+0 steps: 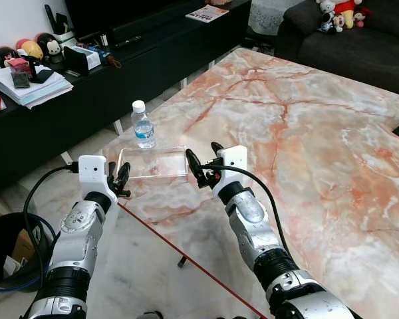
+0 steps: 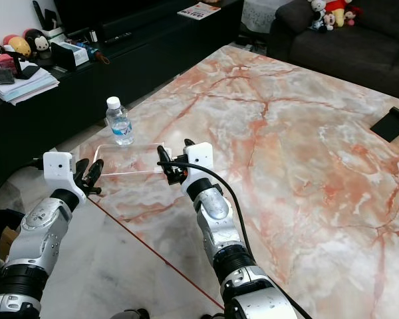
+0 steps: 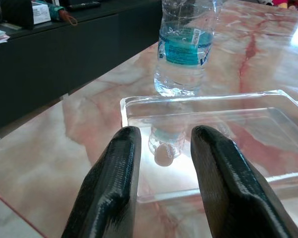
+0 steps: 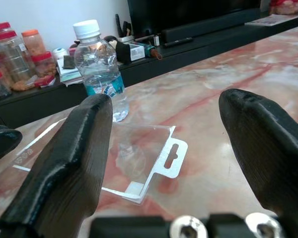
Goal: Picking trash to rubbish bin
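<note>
Clear plastic packaging tray (image 1: 153, 162) lies flat at the near corner of the pink-veined marble table (image 1: 306, 133), between both grippers.
Just behind it stands a small clear water bottle with white cap and blue label (image 1: 142, 125); the label's print is too small to read. The left gripper (image 1: 119, 178) hovers at the tray's left end, fingers slightly apart; the right gripper (image 1: 203, 161) at its right end, fingers spread wide. A long black cabinet (image 1: 86, 100) cluttered with papers stands beyond.

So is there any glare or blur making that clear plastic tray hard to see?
Left wrist view: bright glare on the clear tray, and the left pincer close up looks soft. Left eye view: sharp, but the tray nearly vanishes against the marble table.
</note>
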